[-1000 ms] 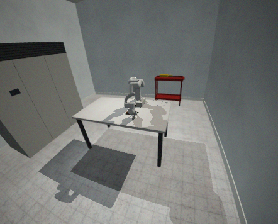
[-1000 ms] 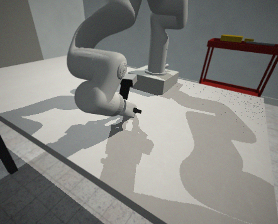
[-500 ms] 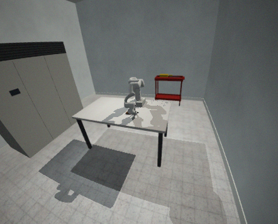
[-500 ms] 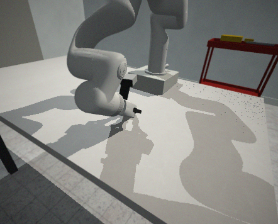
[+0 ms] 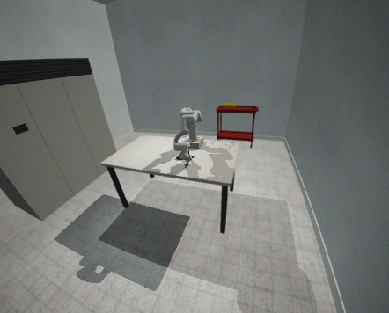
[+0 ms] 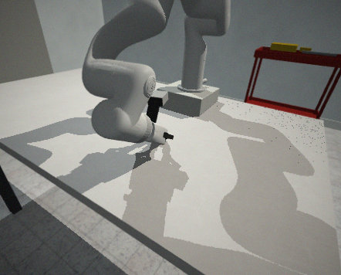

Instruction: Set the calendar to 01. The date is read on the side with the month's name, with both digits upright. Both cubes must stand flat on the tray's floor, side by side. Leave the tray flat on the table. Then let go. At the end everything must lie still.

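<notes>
I have the white arm (image 6: 119,81) folded low over the pale flat counter (image 6: 258,185), with the end effector (image 6: 162,140) hidden under the bulky wrist, roughly mid-counter and toward the back edge where the grey base block (image 6: 207,101) sits. Its fingers are pinched on something small, which I judge to be a calendar cube, though I cannot make it out. In the top view there is only an orange speck (image 5: 178,156) beneath the wrist. I cannot see the tray or the other cube, so which way they lie from the end effector is unknown. The red metal cart (image 6: 296,56) stands beyond the far edge.
</notes>
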Robot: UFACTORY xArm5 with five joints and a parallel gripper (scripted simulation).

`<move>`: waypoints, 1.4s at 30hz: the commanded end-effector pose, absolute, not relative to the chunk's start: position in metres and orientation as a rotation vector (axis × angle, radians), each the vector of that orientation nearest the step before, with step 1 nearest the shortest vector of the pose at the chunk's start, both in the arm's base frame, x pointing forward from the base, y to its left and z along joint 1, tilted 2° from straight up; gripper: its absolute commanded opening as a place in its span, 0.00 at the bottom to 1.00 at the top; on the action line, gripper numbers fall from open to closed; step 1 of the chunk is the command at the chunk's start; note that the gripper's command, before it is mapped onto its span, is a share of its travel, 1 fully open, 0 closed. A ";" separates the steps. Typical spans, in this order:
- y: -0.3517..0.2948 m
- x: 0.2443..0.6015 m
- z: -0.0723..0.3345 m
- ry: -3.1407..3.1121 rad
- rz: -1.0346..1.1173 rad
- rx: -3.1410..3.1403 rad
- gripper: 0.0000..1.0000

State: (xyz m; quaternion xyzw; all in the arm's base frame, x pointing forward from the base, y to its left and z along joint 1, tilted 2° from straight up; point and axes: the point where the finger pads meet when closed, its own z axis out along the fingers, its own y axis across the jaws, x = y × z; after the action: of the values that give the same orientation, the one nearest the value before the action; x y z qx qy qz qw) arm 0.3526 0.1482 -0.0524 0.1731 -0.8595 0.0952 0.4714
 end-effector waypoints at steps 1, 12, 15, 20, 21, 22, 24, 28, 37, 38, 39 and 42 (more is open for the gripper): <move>0.149 0.354 -0.051 -2.108 0.232 0.425 0.27; 0.149 0.354 -0.052 -2.108 0.232 0.425 0.27; 0.149 0.354 -0.052 -2.108 0.232 0.425 0.27; 0.149 0.354 -0.053 -2.108 0.232 0.425 0.27; 0.149 0.354 -0.053 -2.108 0.232 0.425 0.27; 0.149 0.354 -0.053 -2.108 0.232 0.425 0.27; 0.149 0.354 -0.054 -2.108 0.232 0.425 0.27; 0.149 0.354 -0.055 -2.108 0.232 0.425 0.27; 0.149 0.354 -0.055 -2.108 0.232 0.425 0.27; 0.149 0.354 -0.055 -2.108 0.232 0.425 0.27; 0.149 0.354 -0.055 -2.108 0.232 0.425 0.27; 0.149 0.354 -0.055 -2.108 0.232 0.425 0.27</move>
State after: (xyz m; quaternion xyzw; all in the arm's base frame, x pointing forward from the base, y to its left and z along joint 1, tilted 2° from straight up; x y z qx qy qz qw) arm 0.3524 0.1481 -0.0560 0.1731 -0.8595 0.0952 0.4715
